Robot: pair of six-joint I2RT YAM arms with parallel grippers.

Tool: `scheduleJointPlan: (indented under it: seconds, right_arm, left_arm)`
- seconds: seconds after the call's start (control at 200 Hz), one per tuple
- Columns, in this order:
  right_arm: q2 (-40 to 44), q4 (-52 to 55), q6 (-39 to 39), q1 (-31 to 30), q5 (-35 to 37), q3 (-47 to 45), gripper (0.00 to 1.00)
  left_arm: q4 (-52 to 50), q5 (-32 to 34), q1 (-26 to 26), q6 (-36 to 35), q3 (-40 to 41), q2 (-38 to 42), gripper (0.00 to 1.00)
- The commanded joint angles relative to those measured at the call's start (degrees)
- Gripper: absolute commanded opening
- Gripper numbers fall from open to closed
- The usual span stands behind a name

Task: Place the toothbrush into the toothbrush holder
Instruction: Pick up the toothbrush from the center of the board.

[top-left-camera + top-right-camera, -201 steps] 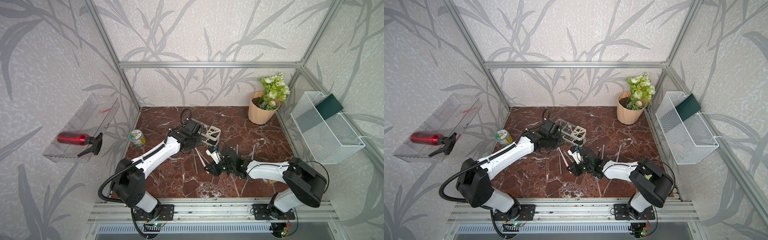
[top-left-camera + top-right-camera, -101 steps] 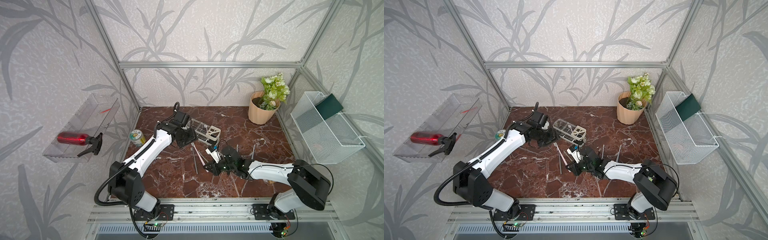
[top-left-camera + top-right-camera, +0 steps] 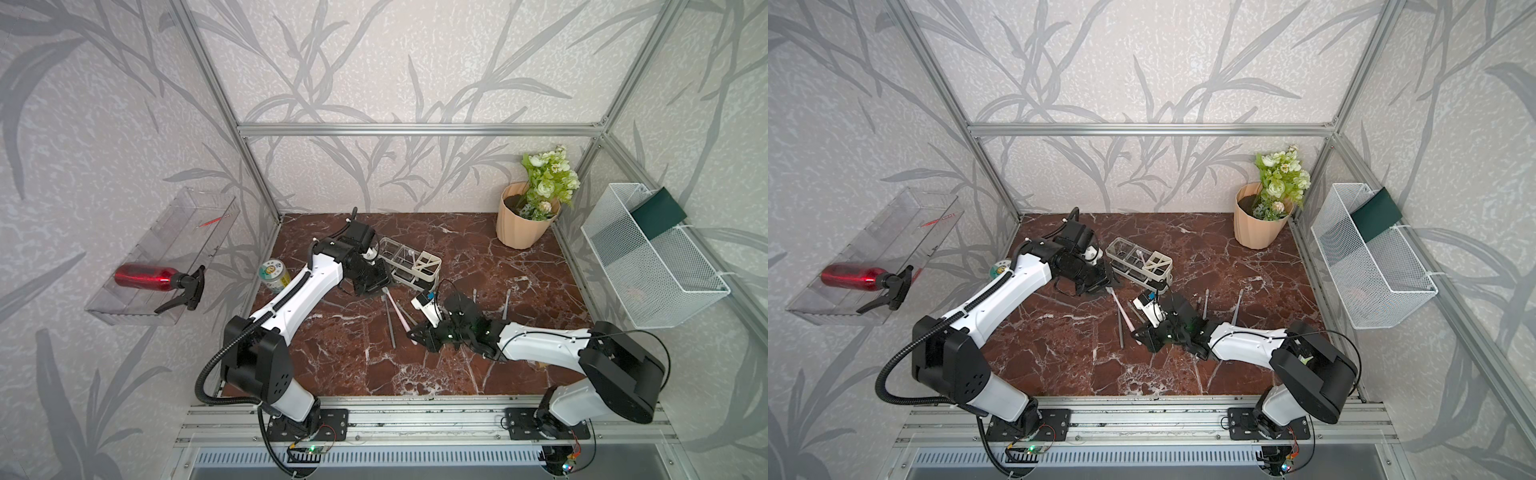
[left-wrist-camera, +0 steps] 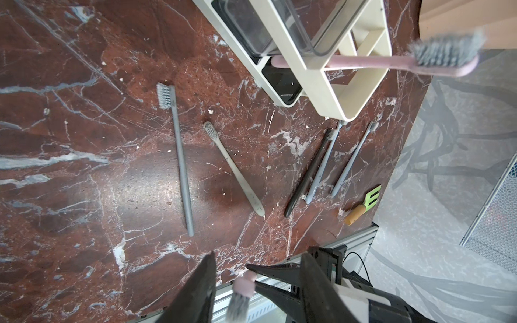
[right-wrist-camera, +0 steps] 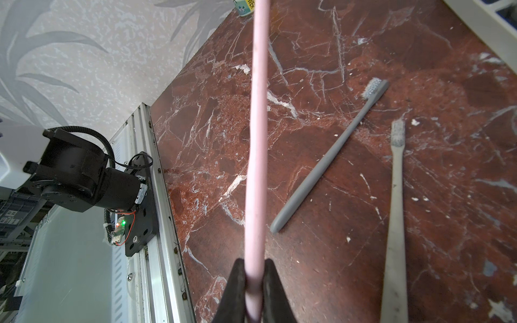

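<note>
My right gripper is shut on the handle end of a pink toothbrush and holds it just above the marble. The brush's bristled head lies between the jaws of my left gripper. Those jaws stand apart, with a gap on each side of the head. The cream toothbrush holder stands just behind my left gripper, and a second pink toothbrush leans out of it.
Several loose toothbrushes lie on the marble: a grey one, a beige one and more to the right. A small green fork, a can, a flower pot and a wire basket ring the area.
My left gripper pulled back from the holder to the left, then came forward over the pink brush's head, its jaws narrowing. The right gripper kept its hold and barely moved.
</note>
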State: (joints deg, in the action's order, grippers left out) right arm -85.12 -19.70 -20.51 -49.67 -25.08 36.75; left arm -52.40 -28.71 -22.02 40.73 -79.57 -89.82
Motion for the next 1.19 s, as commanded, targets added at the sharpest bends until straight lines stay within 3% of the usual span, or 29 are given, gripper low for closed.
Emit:
scheduleJointPlan:
  seconds: [0.0,0.28,0.91,0.97,1.065,1.19]
  right_arm:
    - [2.1,-1.2,1.2,-0.3,-0.3,-0.7,0.0]
    - [2.5,-1.9,1.1,-0.3,-0.6,-1.1,0.0]
    - [2.8,0.3,1.6,-0.3,2.3,-0.6,0.0]
    - [3.4,0.6,1.7,-0.3,3.4,-0.8,0.1]
    - [5.9,0.6,1.6,0.0,6.2,-2.0,0.4]
    - [12.1,-0.2,1.7,1.3,10.3,-5.2,0.51]
  left_arm:
    - [-1.7,-1.7,0.4,-1.1,-1.4,-0.8,0.4]
    - [-0.5,-3.2,0.8,-1.0,-0.7,-1.4,0.24]
    - [-2.5,-4.0,1.3,-2.8,-1.6,-1.5,0.0]
    - [-3.2,-3.2,1.3,-3.2,-2.1,-1.6,0.0]
    - [-5.1,-0.8,1.3,-4.3,-4.1,-1.7,0.0]
    - [-7.0,4.9,1.1,-5.0,-8.4,-0.6,0.0]
